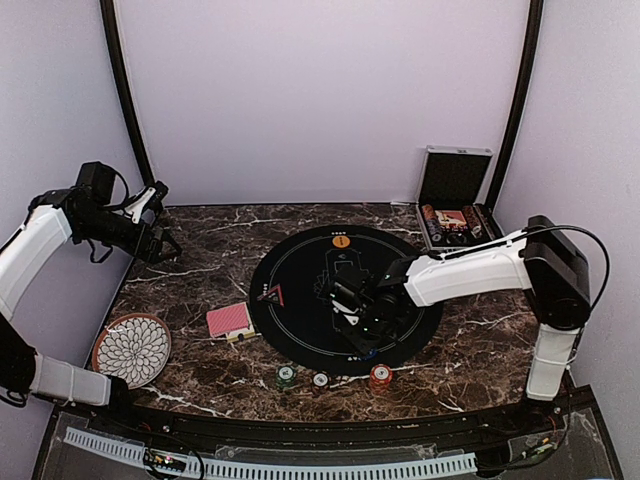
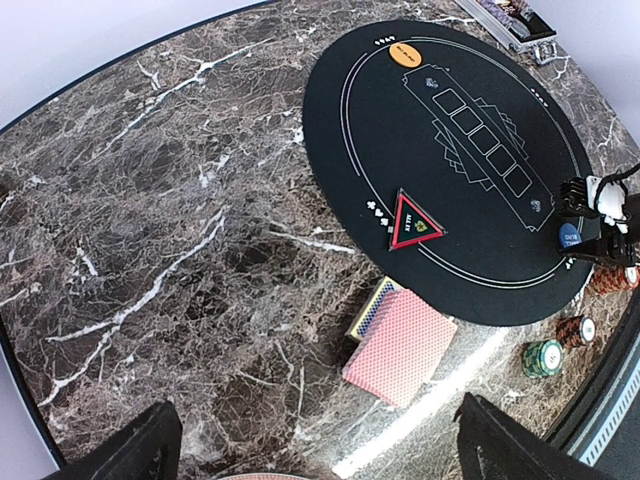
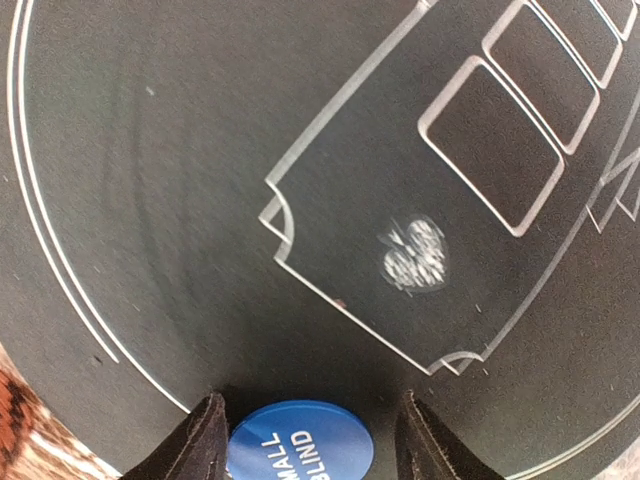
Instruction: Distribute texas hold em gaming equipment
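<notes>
A blue button disc (image 3: 300,447) marked SMALL BLIND lies on the black round mat (image 3: 180,200) near its front edge. My right gripper (image 3: 312,440) stands open astride it. The left finger (image 3: 200,440) is at the disc's rim and a gap remains at the right finger (image 3: 430,440). An orange button disc (image 1: 341,240) sits at the mat's far edge. Red-backed playing cards (image 1: 230,320) lie left of the mat, over a small box (image 2: 372,305). Green (image 1: 286,376), black (image 1: 320,379) and red (image 1: 380,376) poker chip stacks stand in front of the mat. My left gripper (image 1: 155,215) hangs open, raised at the far left.
A red-edged triangular marker (image 1: 270,295) lies on the mat's left side. The open silver-edged chip case (image 1: 455,215) stands at the back right. A white flower-patterned plate (image 1: 132,348) sits at the front left. The dark marble table (image 1: 200,260) is walled on three sides.
</notes>
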`<state>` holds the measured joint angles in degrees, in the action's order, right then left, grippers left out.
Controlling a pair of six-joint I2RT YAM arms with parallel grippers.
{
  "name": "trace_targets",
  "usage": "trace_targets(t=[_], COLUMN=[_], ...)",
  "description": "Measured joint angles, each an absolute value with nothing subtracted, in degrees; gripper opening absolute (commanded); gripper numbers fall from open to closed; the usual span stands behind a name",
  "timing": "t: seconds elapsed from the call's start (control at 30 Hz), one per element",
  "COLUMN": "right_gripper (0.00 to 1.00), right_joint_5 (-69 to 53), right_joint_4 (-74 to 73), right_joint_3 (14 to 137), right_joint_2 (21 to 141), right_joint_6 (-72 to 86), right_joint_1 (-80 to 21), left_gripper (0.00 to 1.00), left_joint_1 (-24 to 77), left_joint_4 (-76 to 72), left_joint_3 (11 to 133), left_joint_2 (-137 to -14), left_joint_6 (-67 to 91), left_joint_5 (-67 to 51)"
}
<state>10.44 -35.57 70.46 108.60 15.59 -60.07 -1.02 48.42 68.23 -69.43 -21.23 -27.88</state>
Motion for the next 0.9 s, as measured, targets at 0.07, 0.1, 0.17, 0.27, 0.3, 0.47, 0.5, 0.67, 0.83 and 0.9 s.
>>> trace_targets(t=[0.07, 0.1, 0.17, 0.27, 0.3, 0.47, 0.5, 0.67, 0.83, 0.9], right_gripper=[0.58, 0.58, 0.58, 0.61, 0.64, 0.82, 0.85, 0.89, 0.9, 0.91], right_joint_5=[10.8, 11.0, 11.4, 11.7, 11.7, 12.1, 12.1, 10.7, 7.6, 6.4], right_joint_4=[-35.8, -36.1, -36.7, -37.8, -38.0, -41.4, -42.2, -45.1, -48.3, -49.1], right_joint_3=[69.4, 68.7, 68.0, 67.8, 67.8, 68.6, 69.1, 71.3, 71.5, 70.8], right_joint_2=[107.7, 107.1, 106.5, 106.0, 105.9, 104.1, 103.2, 95.1, 87.9, 87.2], right_joint_6=[15.7, 15.7, 15.7, 15.7, 15.7, 16.4, 16.7, 18.8, 21.0, 22.0], right_joint_1=[-59.7, -59.5, -59.0, -58.6, -58.5, -58.4, -58.4, -58.4, -59.3, -60.5], left_gripper=[0.99, 0.99, 0.99, 0.99, 0.99, 0.99, 0.99, 0.99, 0.99, 0.99], left_joint_1=[-1.0, -1.0, -1.0, -1.0, -1.0, -1.0, -1.0, -1.0, -1.0, -1.0], left_joint_4=[48.5, 48.5, 48.5, 48.5, 48.5, 48.5, 48.5, 48.6, 48.6, 48.6], left_joint_3=[68.2, 68.2, 68.2, 68.2, 68.2, 68.2, 68.2, 68.3, 68.6, 68.6], left_joint_2=[-69.3, -69.3, -69.3, -69.3, -69.3, -69.3, -69.3, -69.3, -69.3, -69.3], left_joint_6=[-21.2, -21.3, -21.2, -21.2, -21.2, -21.3, -21.3, -21.2, -21.2, -21.3], left_joint_5=[-27.9, -27.9, -27.9, -27.9, -27.9, -27.9, -27.9, -27.9, -28.1, -28.1])
